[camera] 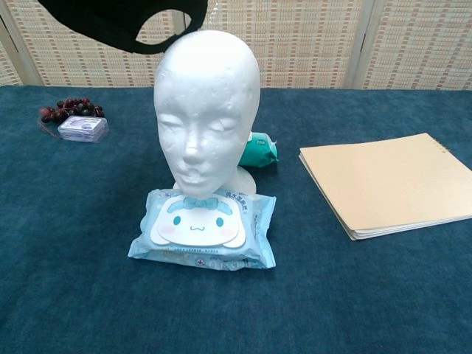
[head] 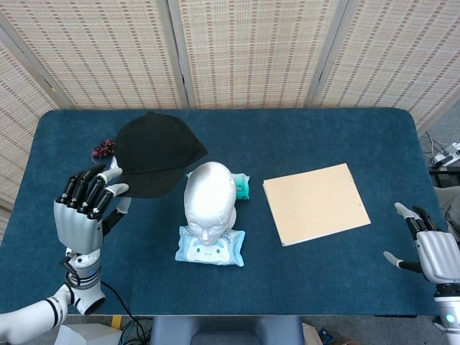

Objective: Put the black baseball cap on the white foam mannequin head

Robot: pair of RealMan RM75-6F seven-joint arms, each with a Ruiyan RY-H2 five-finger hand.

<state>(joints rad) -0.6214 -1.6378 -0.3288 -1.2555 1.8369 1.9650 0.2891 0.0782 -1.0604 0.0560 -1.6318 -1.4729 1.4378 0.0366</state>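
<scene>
Above the table's (head: 338,136) left half, our left hand (head: 85,214) carries the cap (head: 157,153), its fingers pinching the brim, high and just left of the head (head: 209,195). In the chest view the cap (camera: 125,22) hangs up and to the left of the head's (camera: 206,103) crown, not yet seated. Our right hand (head: 433,253) hovers at the table's right edge, fingers spread, holding nothing. We judge the carry step in hand; next, the cap needs centring over the crown, then lowering. Wipes (head: 210,247) lie at the head's base, a folder (head: 315,203) to its right.
</scene>
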